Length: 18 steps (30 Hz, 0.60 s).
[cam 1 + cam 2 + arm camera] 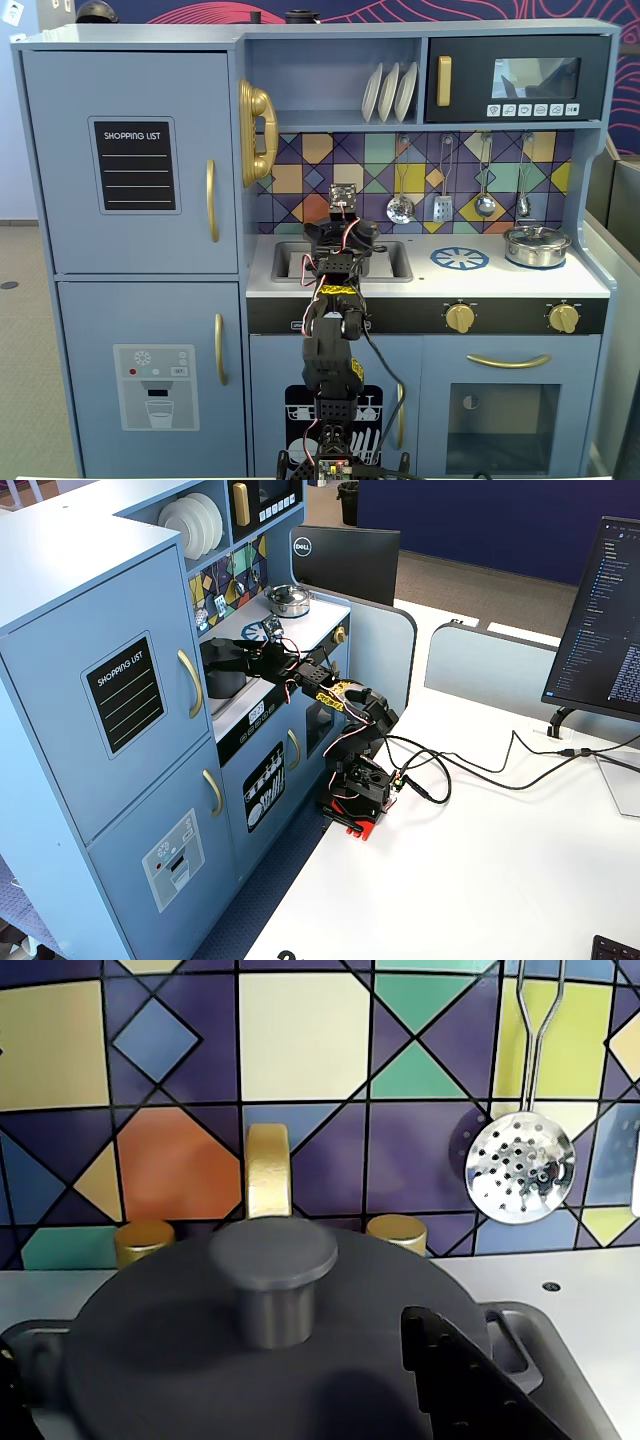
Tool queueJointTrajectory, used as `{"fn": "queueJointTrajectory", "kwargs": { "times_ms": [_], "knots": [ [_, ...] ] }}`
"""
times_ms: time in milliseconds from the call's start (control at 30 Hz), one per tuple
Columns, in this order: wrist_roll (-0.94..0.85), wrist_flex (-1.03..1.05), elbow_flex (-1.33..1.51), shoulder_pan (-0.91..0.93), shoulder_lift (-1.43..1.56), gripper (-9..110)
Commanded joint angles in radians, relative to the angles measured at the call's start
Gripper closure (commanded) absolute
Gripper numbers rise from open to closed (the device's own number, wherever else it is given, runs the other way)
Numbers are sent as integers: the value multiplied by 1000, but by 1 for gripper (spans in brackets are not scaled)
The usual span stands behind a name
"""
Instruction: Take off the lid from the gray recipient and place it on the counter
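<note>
Gripper finger: one black, toothed finger (470, 1380) fills the lower right of the wrist view, in front of the lid; its partner barely shows at the lower left edge, so how wide the gripper (232, 656) stands cannot be told.
Lid: dark gray disc (150, 1350) with a round centre knob (273, 1280), sitting flat on the gray recipient (222, 678), closing it.
Recipient handles: one side handle (515, 1325) shows at the right in the wrist view, another low at the left edge.
Recipient place: in the sink basin (390, 262) at the left of the counter (440, 282), mostly hidden behind the arm (330, 340) in a fixed view.
Faucet: gold spout (268, 1170) just behind the knob, gold taps either side.
Backsplash: coloured tiles; a silver skimmer (521, 1170) hangs at right.
Farther along the counter: blue burner mark (459, 258), then a shiny silver pot (536, 245), well apart from the arm.
</note>
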Motion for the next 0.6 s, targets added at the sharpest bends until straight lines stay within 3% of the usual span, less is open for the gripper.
{"fn": "queueJointTrajectory", "kwargs": {
  "times_ms": [0, 567],
  "knots": [
    [-6, -26, -91, -11, -31, 58],
    [-18, -11, -218, -43, -175, 63]
  ]
}}
